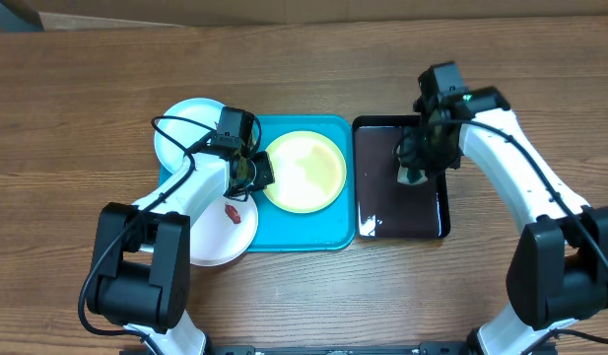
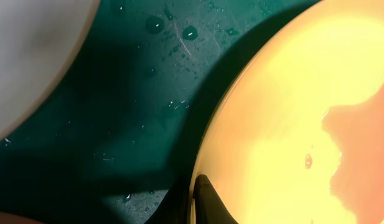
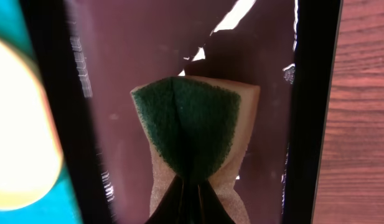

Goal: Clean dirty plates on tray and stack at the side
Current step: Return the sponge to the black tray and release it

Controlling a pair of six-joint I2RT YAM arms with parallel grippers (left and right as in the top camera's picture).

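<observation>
Overhead: yellow-green plate lies on the turquoise tray, left gripper at its left rim, right gripper over the black tray; left wrist: jaws nearly pressed together, apparently nipping that rim above the wet tray floor; right wrist: jaws clamped on the green-faced sponge, folding it.

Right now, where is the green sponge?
In the overhead view's right half, the sponge is pinched in the right gripper over the black tray, just right of the turquoise tray.
</observation>
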